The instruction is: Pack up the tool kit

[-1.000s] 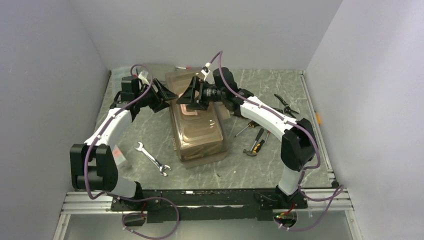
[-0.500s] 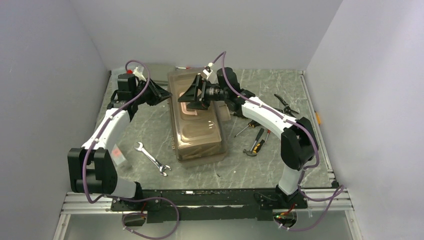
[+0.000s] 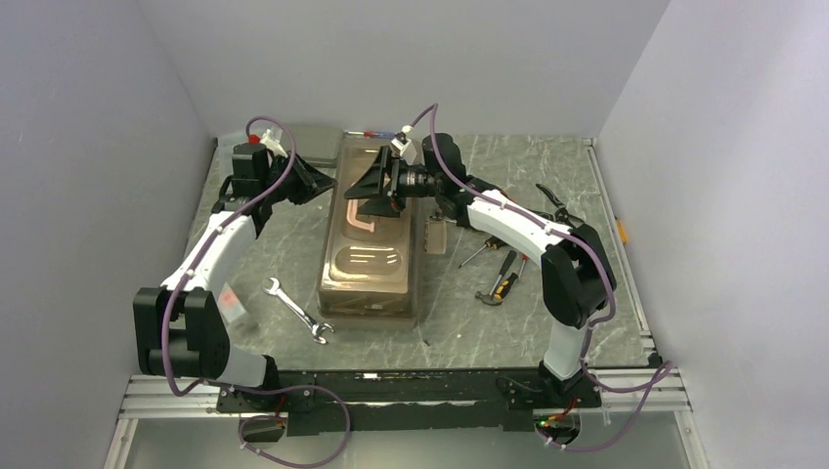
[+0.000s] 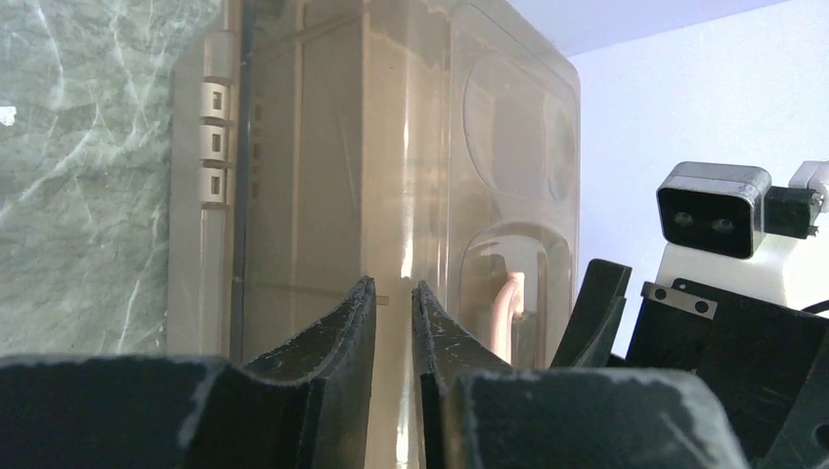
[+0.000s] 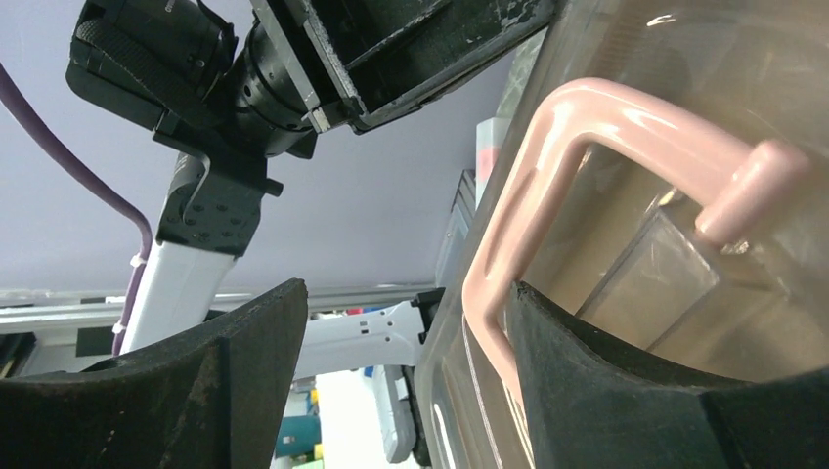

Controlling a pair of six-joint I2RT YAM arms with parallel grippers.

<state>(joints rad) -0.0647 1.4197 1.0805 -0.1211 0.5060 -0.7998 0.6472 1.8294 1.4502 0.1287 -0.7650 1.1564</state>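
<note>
My right fingers (image 5: 244, 342), spread wide, straddle the toolbox (image 3: 371, 269) lid's pink handle (image 5: 547, 127); my left fingers (image 4: 342, 337), nearly closed, hold nothing.

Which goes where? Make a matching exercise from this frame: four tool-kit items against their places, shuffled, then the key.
Items
1. steel open-ended wrench
2. black-handled pliers
3. pink plastic handle
4. small hammer with black-orange grip

Places
A. right of the tan-brown plastic toolbox, towards the arm bases
B. farthest right of all
C. left of the toolbox
D. on the toolbox lid, at the right hand

Pairs: 1-C, 2-B, 3-D, 4-A
</note>
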